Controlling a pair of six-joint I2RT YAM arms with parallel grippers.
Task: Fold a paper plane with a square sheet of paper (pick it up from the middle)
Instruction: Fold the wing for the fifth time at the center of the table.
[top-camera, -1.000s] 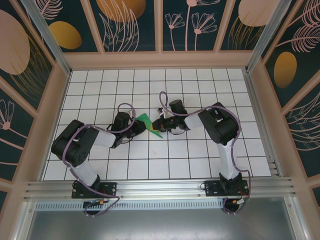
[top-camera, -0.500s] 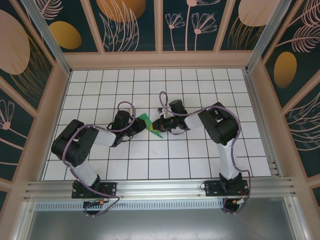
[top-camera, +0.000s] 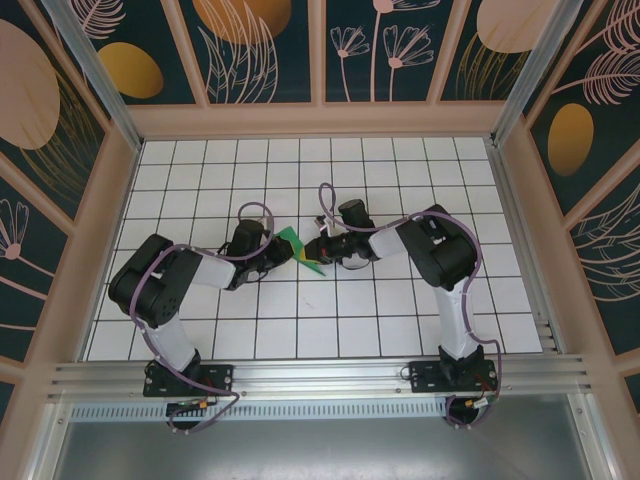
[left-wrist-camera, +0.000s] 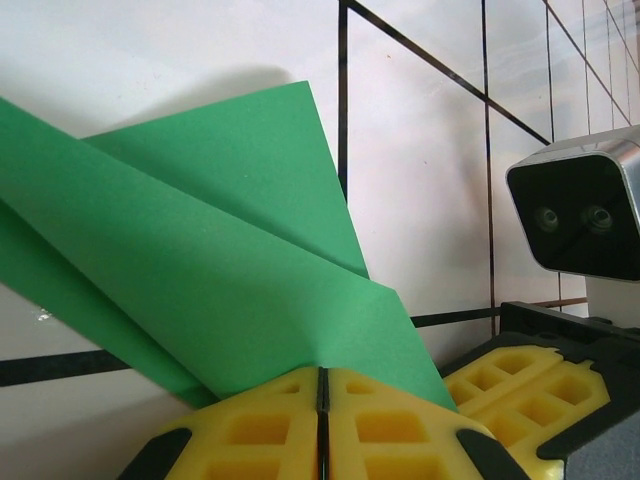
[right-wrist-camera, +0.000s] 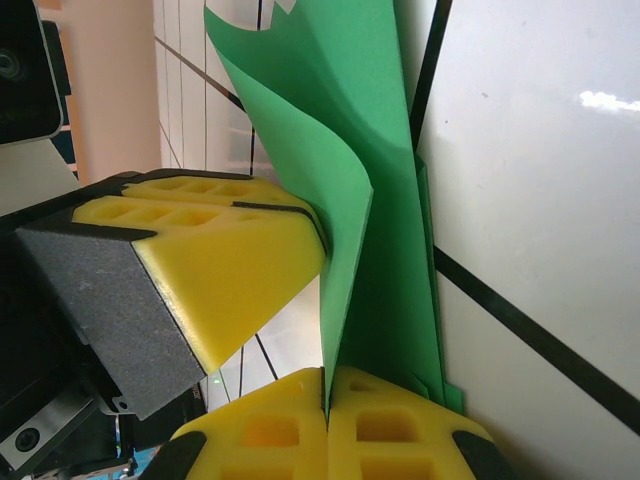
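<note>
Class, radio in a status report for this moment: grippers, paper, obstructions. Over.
Left gripper shut on green paper. Right gripper shut on it too, grippers close together. Paper folded in layers, not yet a plane. No obstruction seen.

Sheet of paper (top-camera: 293, 243) at middle of table (top-camera: 400, 330), between the two grippers. Left gripper (top-camera: 283, 256) at sheet's left edge, right gripper (top-camera: 312, 250) at its right edge, tips just beside each other.

Left wrist view: sheet (left-wrist-camera: 220, 270) caught in seam of left gripper (left-wrist-camera: 322, 395), right gripper's pad (left-wrist-camera: 520, 385) just beside.

Right wrist view: sheet (right-wrist-camera: 370, 150) stands up from seam of right gripper (right-wrist-camera: 325, 400), left gripper's pad (right-wrist-camera: 220, 260) touching it.
</note>
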